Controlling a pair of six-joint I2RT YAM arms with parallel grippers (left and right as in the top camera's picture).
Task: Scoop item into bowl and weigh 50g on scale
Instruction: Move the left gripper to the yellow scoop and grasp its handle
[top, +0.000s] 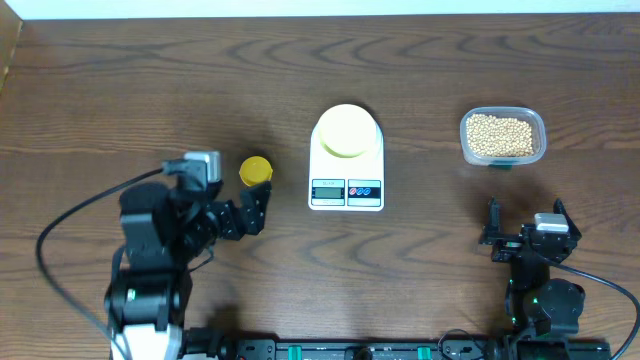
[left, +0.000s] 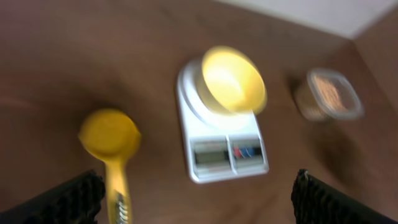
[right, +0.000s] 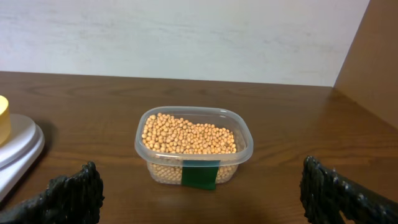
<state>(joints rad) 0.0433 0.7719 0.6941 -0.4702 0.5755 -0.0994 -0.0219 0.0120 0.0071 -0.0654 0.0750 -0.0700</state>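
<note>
While the left gripper (top: 254, 208) and right gripper (top: 527, 222) are spread wide and empty, the scale (top: 346, 175) is laid with its long axis 12 to 6 o'clock, display toward 6. The bowl (top: 347, 132) is set on its 12 o'clock end; the beans (top: 500, 135) are held in a tub (top: 502, 160) toward 3 o'clock.

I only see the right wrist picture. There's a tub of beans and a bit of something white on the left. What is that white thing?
Observer: It is the scale, and a pale-yellow bowl sits on top of it.
Operator: Is there a scoop somewhere?
Observer: Yes, a yellow scoop lies to the left of the scale.
Operator: Is the other arm holding it?
Observer: No. The left pincer is open, and the scoop's handle lies on the table below it.
</note>
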